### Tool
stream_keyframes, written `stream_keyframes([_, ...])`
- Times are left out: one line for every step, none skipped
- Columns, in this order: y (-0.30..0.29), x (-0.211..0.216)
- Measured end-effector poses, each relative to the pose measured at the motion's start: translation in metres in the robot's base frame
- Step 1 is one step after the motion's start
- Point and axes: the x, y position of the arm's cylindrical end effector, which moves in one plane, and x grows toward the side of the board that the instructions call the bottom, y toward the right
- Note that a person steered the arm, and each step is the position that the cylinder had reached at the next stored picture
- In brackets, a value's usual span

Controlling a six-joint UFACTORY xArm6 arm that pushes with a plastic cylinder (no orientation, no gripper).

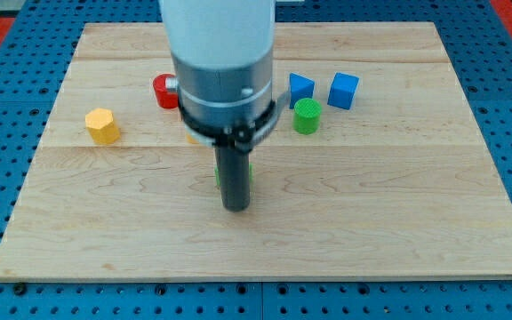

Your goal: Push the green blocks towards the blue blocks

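Note:
My tip (236,208) rests on the wooden board (372,213) near its middle. A green block (250,172) sits right behind the rod, mostly hidden by it, with only thin green edges showing on either side. A green round block (307,116) stands up and to the right of the tip, just below two blue blocks: a blue block (300,88) and a blue cube (344,90) side by side near the view's top.
A red block (164,91) sits at the view's top, partly hidden by the arm's body. A yellow hexagonal block (102,125) sits at the view's left. A small orange bit shows at the arm's left edge (189,138). Blue pegboard surrounds the board.

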Motion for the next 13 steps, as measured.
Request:
stream_keyframes([-0.006,-0.025])
stream_keyframes([-0.054,-0.024])
stream_keyframes([-0.054,-0.035])
stream_keyframes([-0.041,-0.057])
stream_keyframes([0.009,-0.057])
stream_keyframes([0.062,-0.057])
stream_keyframes([0.093,-0.057])
stream_keyframes([0.100,-0.061])
stream_keyframes([0.086,-0.069])
stream_keyframes([0.152,-0.070])
stream_keyframes([0.166,-0.077])
stream_keyframes([0.171,-0.079])
stream_keyframes([0.188,-0.086])
